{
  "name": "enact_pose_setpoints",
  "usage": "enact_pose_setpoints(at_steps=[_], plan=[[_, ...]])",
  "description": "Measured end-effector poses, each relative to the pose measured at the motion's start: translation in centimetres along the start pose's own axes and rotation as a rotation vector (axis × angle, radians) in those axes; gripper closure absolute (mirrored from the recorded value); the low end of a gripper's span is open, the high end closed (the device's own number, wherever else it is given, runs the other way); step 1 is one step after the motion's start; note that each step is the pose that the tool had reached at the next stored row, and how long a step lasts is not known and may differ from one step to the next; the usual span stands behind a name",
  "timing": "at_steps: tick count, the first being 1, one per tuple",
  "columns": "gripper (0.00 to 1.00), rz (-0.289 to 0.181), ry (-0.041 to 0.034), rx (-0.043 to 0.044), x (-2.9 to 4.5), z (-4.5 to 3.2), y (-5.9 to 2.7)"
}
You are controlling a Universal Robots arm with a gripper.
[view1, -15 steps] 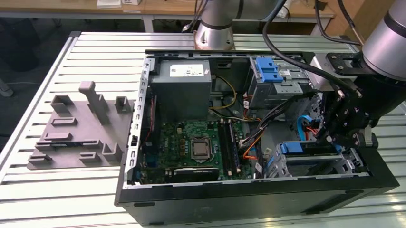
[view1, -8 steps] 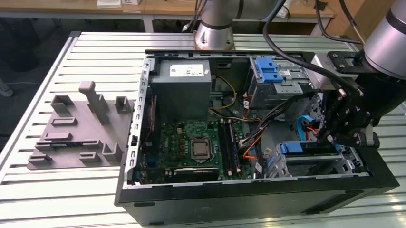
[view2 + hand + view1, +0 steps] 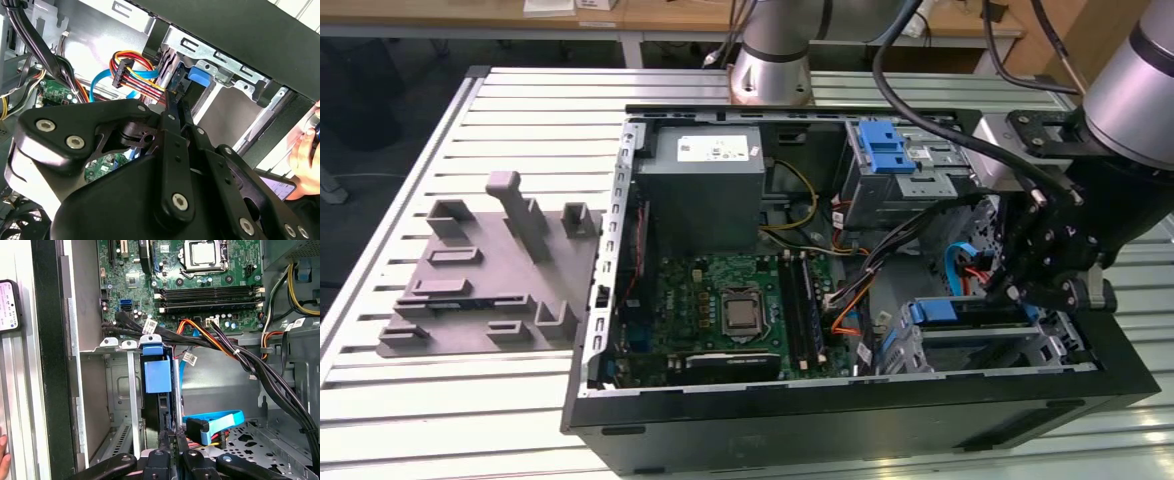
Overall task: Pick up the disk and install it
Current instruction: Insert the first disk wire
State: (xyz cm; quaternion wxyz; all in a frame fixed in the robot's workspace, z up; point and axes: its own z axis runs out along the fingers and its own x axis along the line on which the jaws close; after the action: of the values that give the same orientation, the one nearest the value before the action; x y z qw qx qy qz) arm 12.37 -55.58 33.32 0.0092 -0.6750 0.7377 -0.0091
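Observation:
The disk (image 3: 967,312) stands on edge in the lower drive cage at the front corner of the open computer case, on the exterior view's right. Its blue plastic rail end (image 3: 157,376) faces up between the cage's metal walls, and the second wrist view shows the same blue end (image 3: 197,76). My gripper (image 3: 1014,295) hangs right over that cage. Its dark fingers (image 3: 170,437) lie close together with a narrow gap between them, and their tips (image 3: 175,100) sit at the disk's near end. I cannot tell whether they touch it.
A blue flat cable (image 3: 215,422) and orange-black wire bundles (image 3: 225,347) run beside the cage. The motherboard (image 3: 734,310), a grey power supply box (image 3: 707,180) and an upper bay with a blue latch (image 3: 887,150) fill the case. A grey fixture (image 3: 494,270) lies on the table. A person's hand (image 3: 305,155) is near the case.

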Motion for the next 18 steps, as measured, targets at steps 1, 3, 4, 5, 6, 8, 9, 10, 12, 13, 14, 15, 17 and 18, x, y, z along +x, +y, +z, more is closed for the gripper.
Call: enact_pose_setpoints(at_steps=[1, 3, 4, 5, 6, 8, 9, 10, 12, 13, 14, 15, 17, 18], plan=[[0.84, 0.0, 0.0002, 0.0, 0.0, 0.02, 0.0], [0.84, 0.0, 0.0004, 0.0001, 0.0, 0.06, 0.0], [0.84, 0.0, 0.0003, 0.0, 0.0, 0.09, 0.0], [0.84, 0.0, 0.0002, 0.0, 0.0, 0.1, 0.0], [0.84, 0.0, 0.0001, -0.0001, 0.0, 0.12, 0.0], [0.84, 0.0, 0.0002, -0.0001, 0.0, 0.13, 0.0], [0.84, 0.0, 0.0002, -0.0001, 0.0, 0.14, 0.0], [0.84, 0.0, 0.0001, -0.0001, 0.01, 0.14, 0.0], [0.84, 0.0, 0.0, -0.0001, 0.01, 0.16, 0.0], [0.84, 0.0, -0.0001, -0.0001, 0.01, 0.16, 0.0], [0.84, 0.0, -0.0001, -0.0001, 0.01, 0.16, 0.0], [0.84, 0.0, -0.0002, -0.0001, 0.01, 0.16, 0.0], [0.84, 0.0, -0.0007, -0.0002, 0.01, 0.11, 0.0], [0.84, 0.0, -0.0009, -0.0002, 0.01, 0.08, 0.0]])
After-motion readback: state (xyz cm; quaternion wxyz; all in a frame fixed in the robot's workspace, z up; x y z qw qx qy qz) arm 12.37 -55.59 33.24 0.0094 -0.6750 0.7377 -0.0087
